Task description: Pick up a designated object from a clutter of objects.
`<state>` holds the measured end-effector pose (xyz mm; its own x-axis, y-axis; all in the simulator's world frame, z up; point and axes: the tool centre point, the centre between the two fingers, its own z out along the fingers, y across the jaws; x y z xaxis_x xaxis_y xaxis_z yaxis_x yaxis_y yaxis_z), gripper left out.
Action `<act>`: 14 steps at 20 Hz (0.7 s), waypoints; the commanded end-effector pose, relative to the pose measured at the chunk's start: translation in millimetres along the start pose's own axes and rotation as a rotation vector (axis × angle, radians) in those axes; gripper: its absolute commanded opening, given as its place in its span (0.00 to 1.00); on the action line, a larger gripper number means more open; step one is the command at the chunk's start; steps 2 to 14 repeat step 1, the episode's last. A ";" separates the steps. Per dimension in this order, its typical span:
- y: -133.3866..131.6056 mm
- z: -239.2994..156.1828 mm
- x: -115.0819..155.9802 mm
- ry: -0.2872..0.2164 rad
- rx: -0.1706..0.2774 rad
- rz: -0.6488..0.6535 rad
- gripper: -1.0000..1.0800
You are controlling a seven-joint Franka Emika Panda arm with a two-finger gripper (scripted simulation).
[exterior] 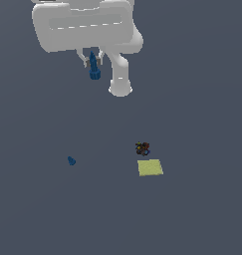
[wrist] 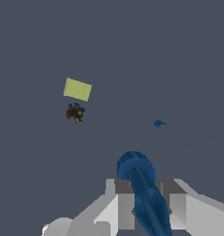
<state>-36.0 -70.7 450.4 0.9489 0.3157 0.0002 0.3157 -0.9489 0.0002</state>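
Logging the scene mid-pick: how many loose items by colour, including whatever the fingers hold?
Blue: 2, the bottle-like piece held in the fingers and the teardrop lump
Dark multicoloured: 1, the clump
Yellow-green: 1, the flat square
Total: 4

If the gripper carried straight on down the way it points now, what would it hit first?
Probably bare floor. The gripper is shut on the blue bottle, whose round base leads. In the wrist view the blue lump, dark clump and yellow-green square all sit off that line, though depth is unclear.
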 end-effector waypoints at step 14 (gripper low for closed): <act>0.0 -0.1 0.5 0.000 0.000 -0.001 0.00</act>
